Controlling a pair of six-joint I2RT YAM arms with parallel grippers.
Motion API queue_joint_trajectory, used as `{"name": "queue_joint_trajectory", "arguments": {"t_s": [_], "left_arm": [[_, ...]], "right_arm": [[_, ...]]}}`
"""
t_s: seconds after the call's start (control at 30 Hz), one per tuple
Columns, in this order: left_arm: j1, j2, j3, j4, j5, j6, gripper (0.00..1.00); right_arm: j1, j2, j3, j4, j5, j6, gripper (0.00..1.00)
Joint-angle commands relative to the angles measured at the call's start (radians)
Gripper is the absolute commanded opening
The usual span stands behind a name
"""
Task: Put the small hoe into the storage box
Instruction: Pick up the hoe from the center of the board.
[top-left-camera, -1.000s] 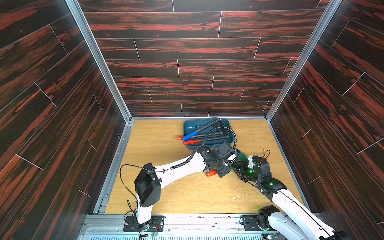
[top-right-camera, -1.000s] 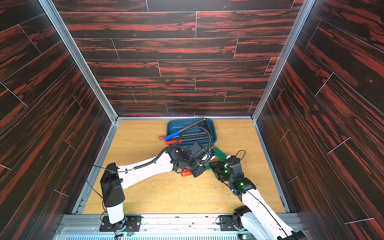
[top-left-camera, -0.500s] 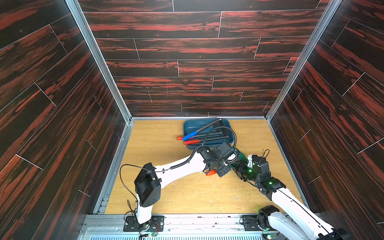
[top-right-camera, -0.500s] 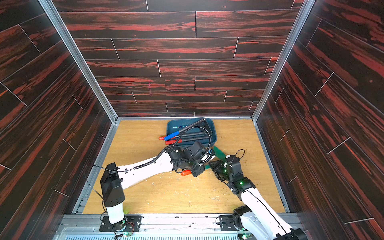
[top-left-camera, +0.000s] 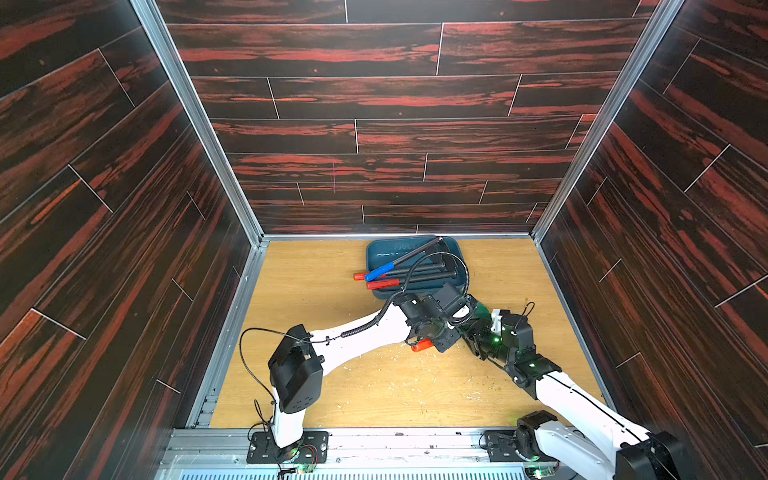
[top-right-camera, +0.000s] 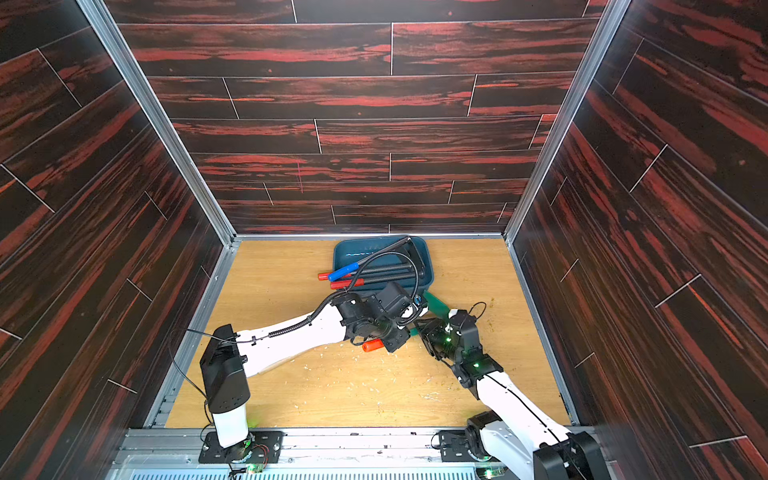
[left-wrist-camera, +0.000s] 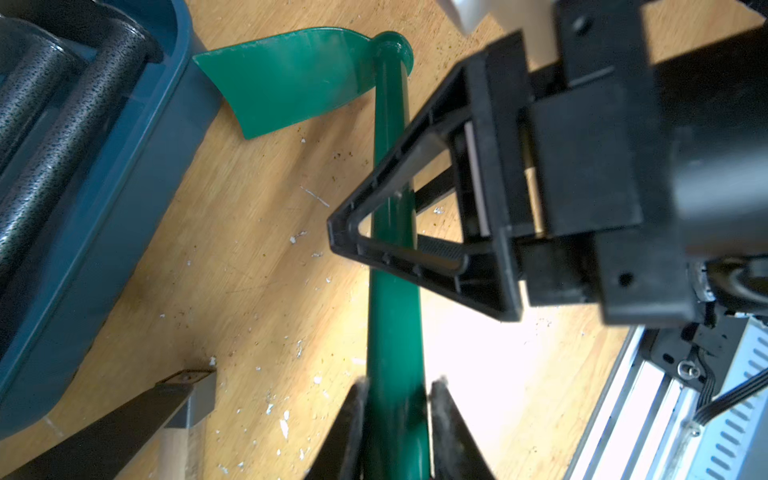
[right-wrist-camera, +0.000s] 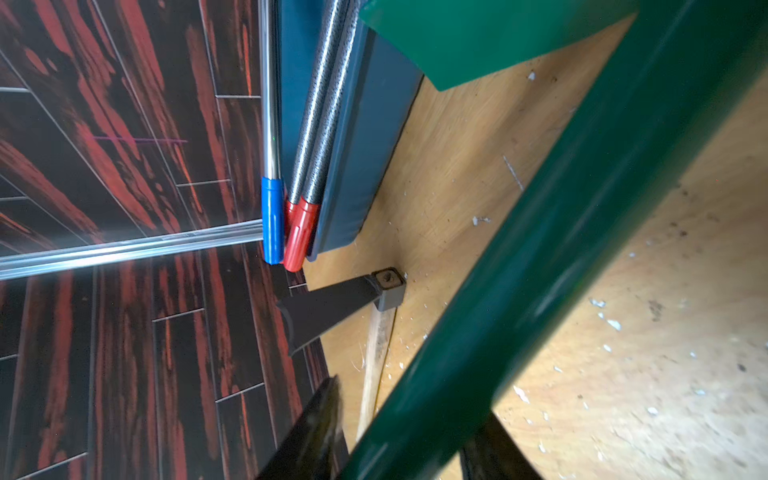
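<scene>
Small hoe (left-wrist-camera: 392, 332); debris-flecked wood tabletop (top-left-camera: 332, 386); red-black plank walls (top-left-camera: 374, 95).

So the small hoe (left-wrist-camera: 390, 291) is looking all green with an orange grip end (top-left-camera: 422, 345), and I'm clamping its shaft in my left claw (left-wrist-camera: 395, 386). It's sitting outside the storage box (top-left-camera: 386, 251), with its blade (left-wrist-camera: 291, 79) reaching toward the box's near wall, just beside it. The box is a shallow teal tray with rounded corners, lying flat on the surface (top-left-camera: 332, 395) by the back wall (top-left-camera: 395, 124).
</scene>
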Motion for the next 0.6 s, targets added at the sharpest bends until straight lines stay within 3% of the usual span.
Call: {"name": "queue_joint_trajectory", "arguments": {"t_s": [0.0, 0.3, 0.57], "left_arm": [[-0.028, -0.049, -0.009, 0.067, 0.087, -0.004, 0.00], [-0.028, -0.043, -0.039, 0.085, 0.093, -0.018, 0.00], [-0.028, -0.042, -0.073, 0.133, 0.114, -0.050, 0.00]], "right_arm": [[-0.001, 0.016, -0.009, 0.153, -0.008, 0.023, 0.42], [-0.001, -0.003, -0.003, 0.160, 0.002, 0.033, 0.14], [0.000, -0.039, 0.014, 0.102, 0.031, 0.009, 0.05]]}}
